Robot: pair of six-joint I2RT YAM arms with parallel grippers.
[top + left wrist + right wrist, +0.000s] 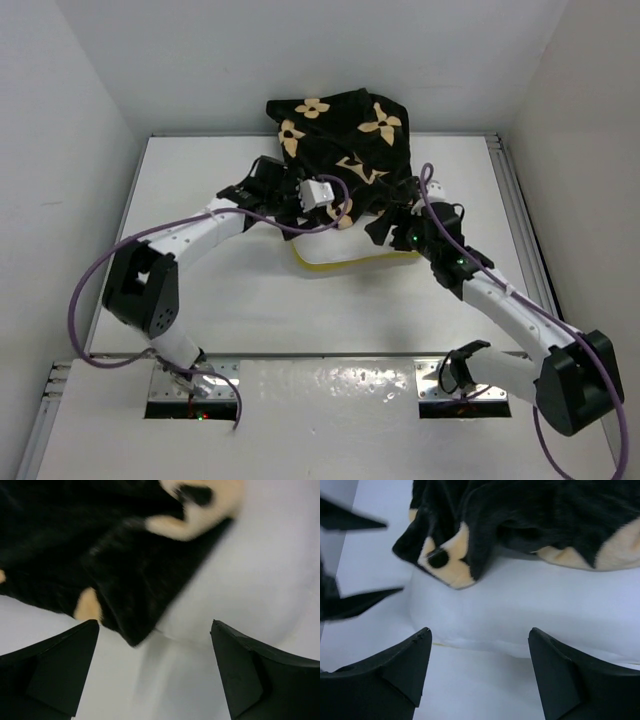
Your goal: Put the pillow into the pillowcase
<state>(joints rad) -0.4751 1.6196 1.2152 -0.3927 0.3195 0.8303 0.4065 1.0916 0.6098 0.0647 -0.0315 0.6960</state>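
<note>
The black pillowcase with tan flowers lies bunched over the far part of the white pillow, whose near edge with its yellow band sticks out toward me. My left gripper hangs open at the pillowcase's near left hem. In the left wrist view the pillowcase ends in a loose corner over the pillow, just ahead of the open gripper. My right gripper is open at the right side. Its wrist view has the pillow in front of the gripper, under the pillowcase. Neither holds anything.
White walls enclose the table on the left, back and right. A metal rail runs along its right edge. Purple cables loop from both arms. The left gripper's blurred fingers show at the left of the right wrist view.
</note>
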